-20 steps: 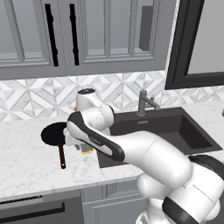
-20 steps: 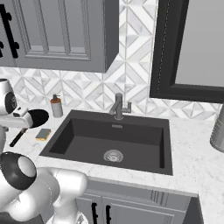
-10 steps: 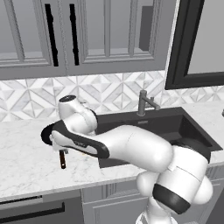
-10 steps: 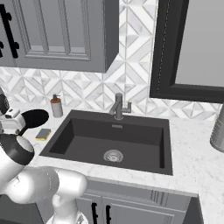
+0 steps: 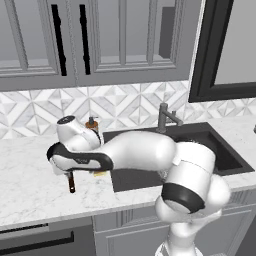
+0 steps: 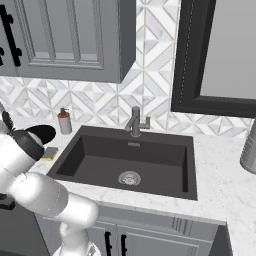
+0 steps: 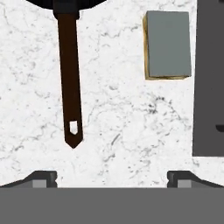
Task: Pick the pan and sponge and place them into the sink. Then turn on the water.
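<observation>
counter [image 7: 131, 131]: white marble, fills the hand view | pan [image 7: 70, 74]: upper left, dark brown handle running down to mid-frame | sponge [image 7: 168, 43]: upper right, grey-green face up, apart from pan | sink [image 7: 209, 78]: right edge | pincer [image 7: 112, 179]: bottom, spread wide, holding nothing

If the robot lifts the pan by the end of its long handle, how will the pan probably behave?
The pan would probably tip head-down: its round black body sits at the far end of the long brown handle, away from that grip. The handle looks straight and stiff, so it should not bend. Its narrow, smooth-looking surface might let it twist between the open end effector's fingers.
</observation>
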